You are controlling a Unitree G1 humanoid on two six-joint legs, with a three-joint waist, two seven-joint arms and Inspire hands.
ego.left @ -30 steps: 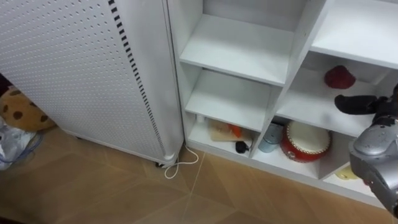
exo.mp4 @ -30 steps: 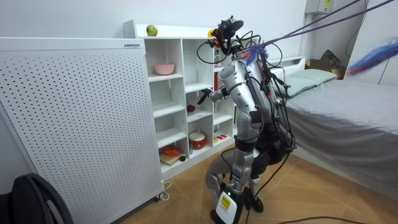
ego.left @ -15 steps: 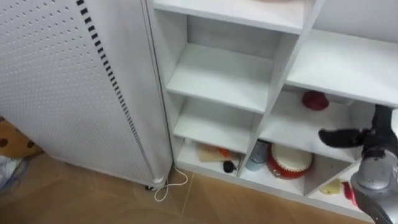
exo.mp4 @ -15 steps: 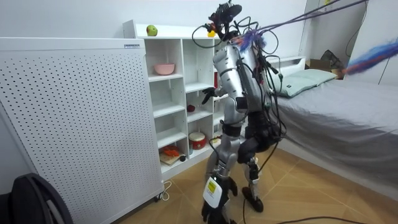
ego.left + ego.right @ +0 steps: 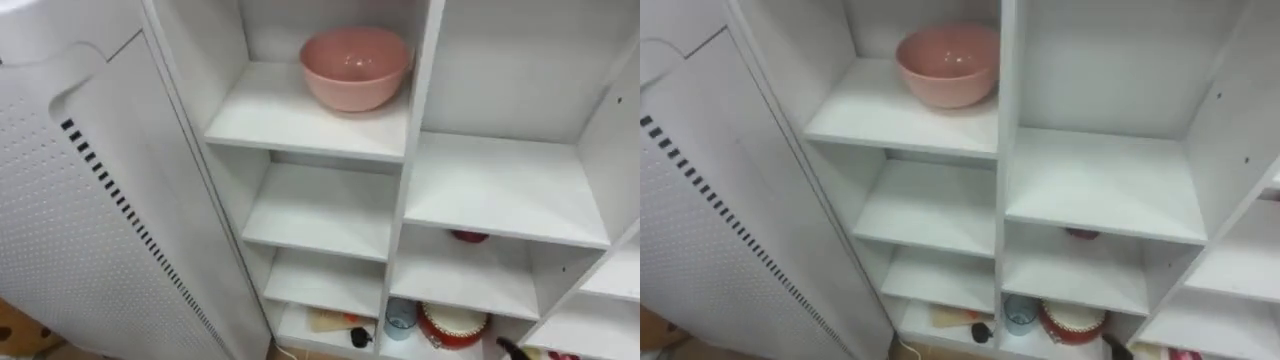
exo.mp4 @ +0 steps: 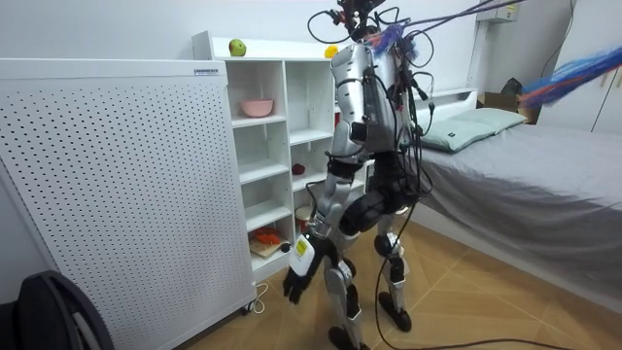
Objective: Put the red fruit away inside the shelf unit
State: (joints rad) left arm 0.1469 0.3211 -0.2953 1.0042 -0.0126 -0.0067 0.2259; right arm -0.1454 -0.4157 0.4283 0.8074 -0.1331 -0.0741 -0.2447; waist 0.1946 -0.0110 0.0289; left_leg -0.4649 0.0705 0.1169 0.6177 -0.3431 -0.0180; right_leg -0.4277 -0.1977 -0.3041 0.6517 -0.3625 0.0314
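Note:
The white closet (image 5: pixel 405 180) of open shelves stands right before me. A pink bowl (image 5: pixel 355 65) sits on an upper left shelf. A red fruit (image 5: pixel 468 237) lies at the back of a middle shelf, half hidden by the board above it. On the closet's top are a green apple (image 6: pixel 236 47) and a yellow fruit (image 6: pixel 331 52). I stand upright facing the shelves. My right hand (image 6: pixel 292 287) hangs low by my knee, fingers relaxed and holding nothing. Its dark fingertip (image 5: pixel 508 347) pokes in at the bottom of the left eye view.
A tall white perforated panel (image 5: pixel 70 220) stands against the closet's left side. On the bottom shelves are a red-and-white drum (image 5: pixel 452 325), a blue cup (image 5: pixel 400 315) and small items. A bed (image 6: pixel 544 185) is at the room view's right, a black bag (image 6: pixel 49 311) at its lower left.
I have risen from a bent stance to upright. My right hand came away from the red fruit's shelf and dropped low. My view has lifted from the floor to the bowl's shelf.

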